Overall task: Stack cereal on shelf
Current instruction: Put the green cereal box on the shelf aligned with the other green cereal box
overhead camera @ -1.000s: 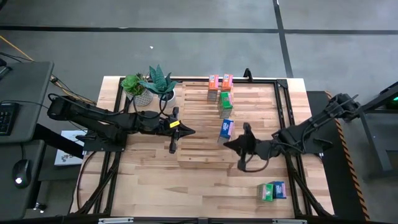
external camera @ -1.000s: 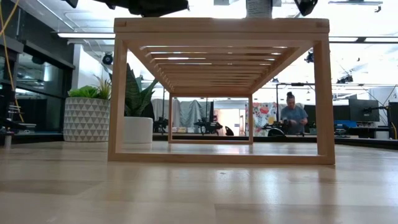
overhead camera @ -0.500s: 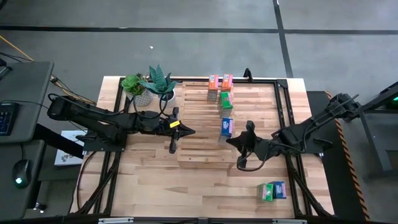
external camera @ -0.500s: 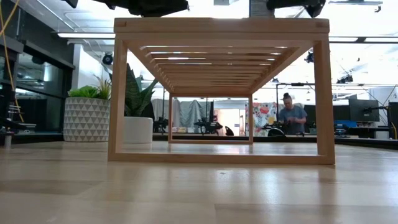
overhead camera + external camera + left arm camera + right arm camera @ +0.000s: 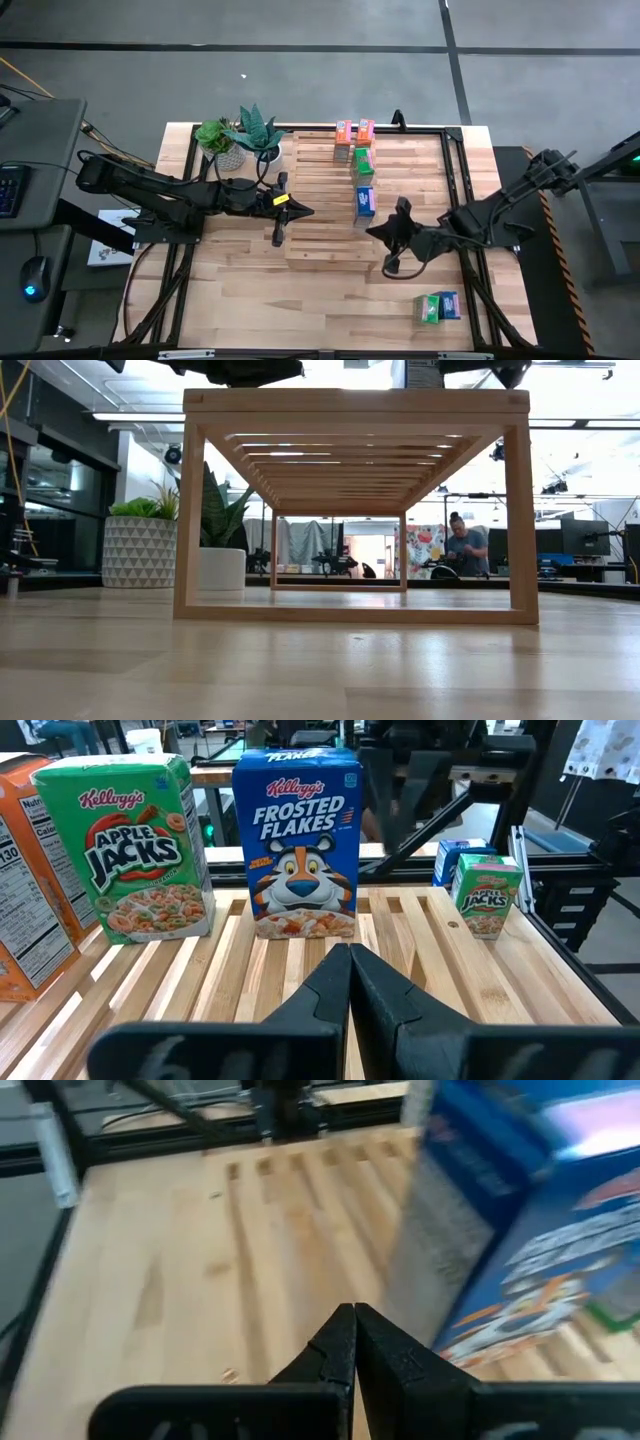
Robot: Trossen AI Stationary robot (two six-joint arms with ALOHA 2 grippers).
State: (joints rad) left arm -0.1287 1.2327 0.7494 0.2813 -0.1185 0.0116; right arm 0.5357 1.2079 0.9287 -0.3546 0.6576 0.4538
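The light-wood slatted shelf (image 5: 325, 215) stands mid-table; the low view shows it from the side (image 5: 355, 405). Standing on its top are two orange cereal boxes (image 5: 354, 132), a green one (image 5: 363, 160) and a blue one (image 5: 364, 202). The left wrist view shows the green box (image 5: 145, 845) and the blue box (image 5: 297, 840) upright. A green and a blue box (image 5: 436, 307) lie on the table at the near right. My left gripper (image 5: 306, 211) is shut over the shelf top, left of the blue box. My right gripper (image 5: 372, 229) is shut just near-right of the blue box (image 5: 530, 1250), apart from it.
Two potted plants (image 5: 238, 140) stand at the shelf's far left corner. Black frame rails (image 5: 455, 160) run along the table's sides. In the low view a person (image 5: 465, 550) works in the room beyond the table.
My right gripper has drawn back a little from the blue box toward the table's right edge. The blue box stays standing on the shelf top. My left arm has kept still.
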